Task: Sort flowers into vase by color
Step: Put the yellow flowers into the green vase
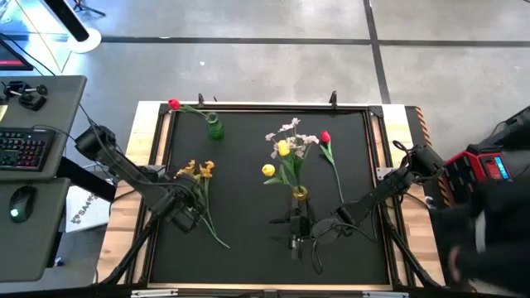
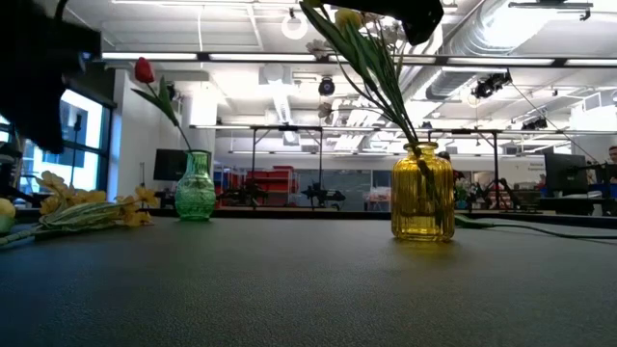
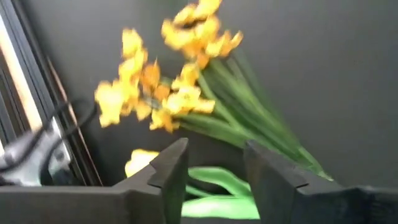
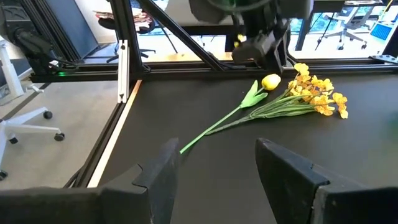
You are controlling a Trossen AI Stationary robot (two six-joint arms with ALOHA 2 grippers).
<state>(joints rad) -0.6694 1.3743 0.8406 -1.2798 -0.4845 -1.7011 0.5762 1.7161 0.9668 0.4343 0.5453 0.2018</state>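
My left gripper [image 1: 189, 204] [image 3: 214, 177] is open, low over the table's left side. Its fingers stand on either side of the green leaves [image 3: 217, 186] of a yellow tulip [image 4: 270, 81] that lies flat. Beside the tulip lies the orange-yellow sprig [image 1: 199, 170] [image 3: 174, 81]. The green vase [image 1: 215, 128] [image 2: 195, 188] holds one red flower [image 1: 174, 104]. In the yellow vase [image 1: 300, 193] [image 2: 422, 191] are yellow blooms [image 1: 283, 149] and the pale pink-white sprig [image 1: 290, 131]. A second red flower [image 1: 325, 136] lies on the table to the right. My right gripper [image 1: 300, 233] [image 4: 211, 171] is open and holds nothing, just on the near side of the yellow vase. My left gripper comes slanting down from the left side, its open fingers [image 3: 171, 174] to both sides of the tulip's leaves, near the bloom end. The tulip lies on the table. Whether the fingers touch the leaves I cannot tell.
A raised frame [image 1: 157, 165] runs round the black table top. To the left stands a desk with a keyboard [image 1: 21, 149] and mouse. Bare mat lies between the two vases [image 2: 308, 270] and along the near edge.
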